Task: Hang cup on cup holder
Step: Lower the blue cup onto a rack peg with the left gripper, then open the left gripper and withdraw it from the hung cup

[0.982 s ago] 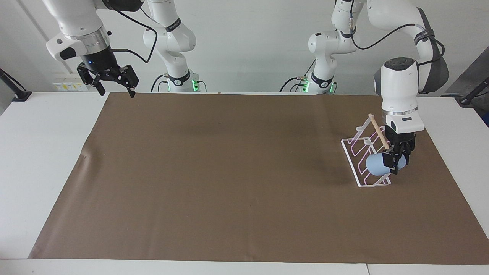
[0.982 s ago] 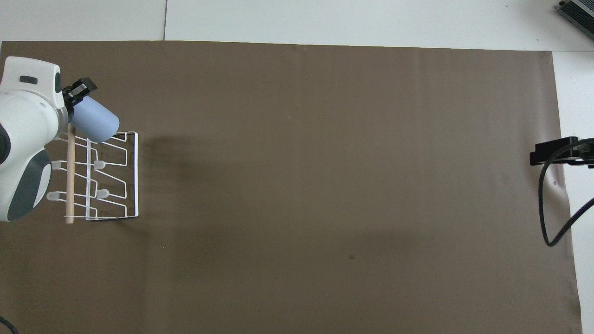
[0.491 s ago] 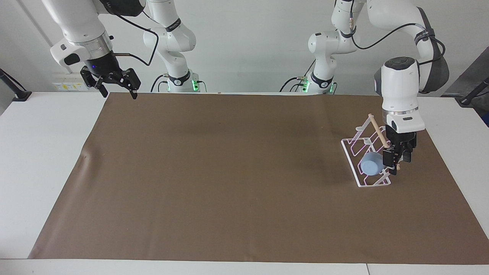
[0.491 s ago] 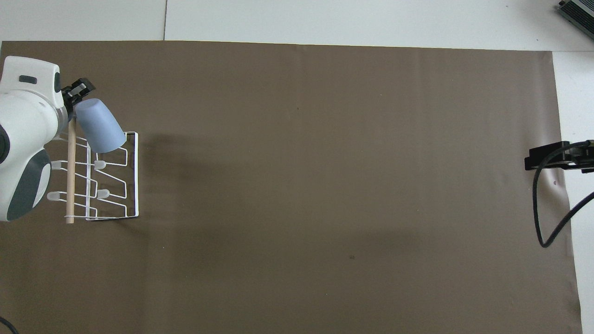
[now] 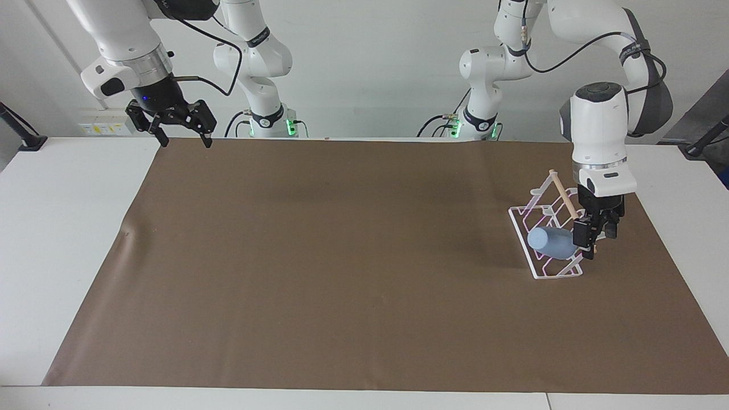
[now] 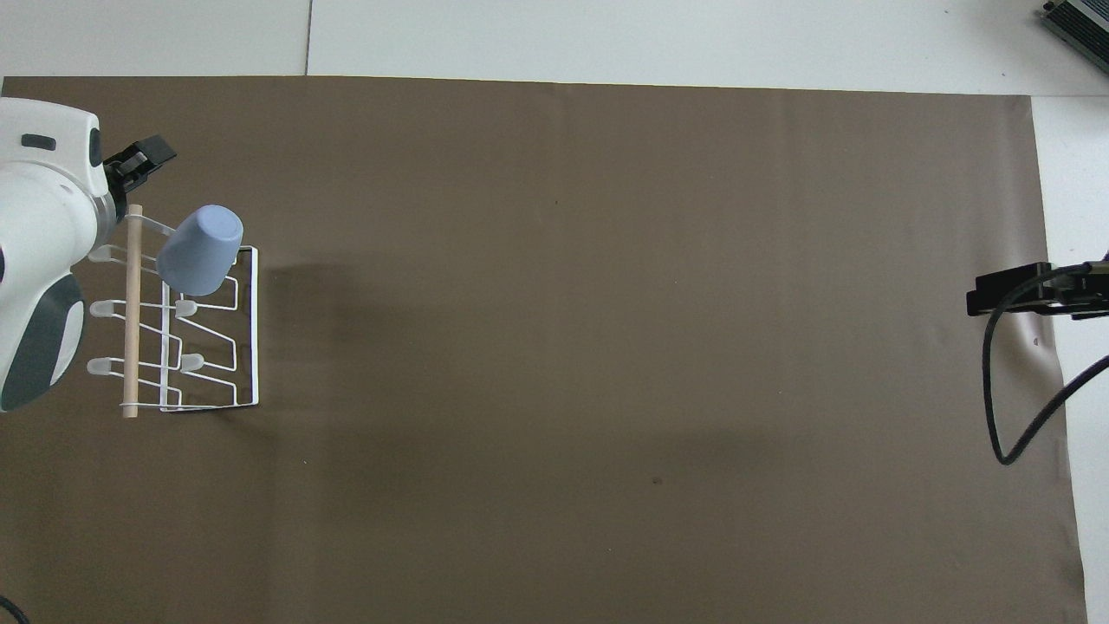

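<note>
The light-blue cup [image 5: 549, 242] hangs mouth-down and tilted on a slanted prong of the white wire cup holder [image 5: 564, 196], at the holder's end farthest from the robots. It also shows in the overhead view [image 6: 201, 250], with the holder's wooden dowel [image 6: 132, 329] beside it. My left gripper [image 5: 595, 236] is open and empty, raised beside the dowel and apart from the cup. My right gripper [image 5: 179, 128] is open and empty, raised over the mat's edge at the right arm's end, where that arm waits.
A brown mat [image 5: 342, 256] covers most of the white table [image 5: 62, 228]. The holder stands on the mat at the left arm's end. The right arm's black cable [image 6: 996, 407] hangs over the mat's edge.
My left gripper let go of the cup and drew back a little. The cup tipped over onto the prong. My right gripper drifted slightly toward the table's middle.
</note>
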Motion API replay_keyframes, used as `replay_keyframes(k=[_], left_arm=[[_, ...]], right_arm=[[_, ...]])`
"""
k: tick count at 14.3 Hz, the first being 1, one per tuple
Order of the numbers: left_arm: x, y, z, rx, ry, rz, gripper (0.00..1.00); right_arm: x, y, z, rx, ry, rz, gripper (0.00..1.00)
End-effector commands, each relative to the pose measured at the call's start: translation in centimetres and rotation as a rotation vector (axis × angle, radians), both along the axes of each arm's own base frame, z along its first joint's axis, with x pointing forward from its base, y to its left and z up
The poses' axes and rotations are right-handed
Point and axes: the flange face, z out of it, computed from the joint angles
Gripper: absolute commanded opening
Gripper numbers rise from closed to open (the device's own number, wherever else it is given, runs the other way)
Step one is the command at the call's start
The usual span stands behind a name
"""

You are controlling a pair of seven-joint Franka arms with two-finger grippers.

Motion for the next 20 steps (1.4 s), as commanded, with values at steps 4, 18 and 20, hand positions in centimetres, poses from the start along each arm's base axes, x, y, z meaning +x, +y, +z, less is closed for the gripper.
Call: replay_keyframes(k=[4, 18, 20], left_arm=[[-0.7, 2.0, 3.8, 0.024, 0.242, -0.001, 1.0], [-4.2, 3.5, 10.5, -0.175, 0.604, -0.248, 1.0], [-4.6, 3.0, 10.4, -0.19, 0.634, -0.266, 1.0]], right_arm=[[-0.8, 0.1, -0.1, -0.02, 0.022, 0.003, 1.0], [-0.5, 0.3, -1.5, -0.018, 0.029, -0.027, 1.0], [-0.5, 0.3, -1.4, -0.018, 0.027, -0.027, 1.0]])
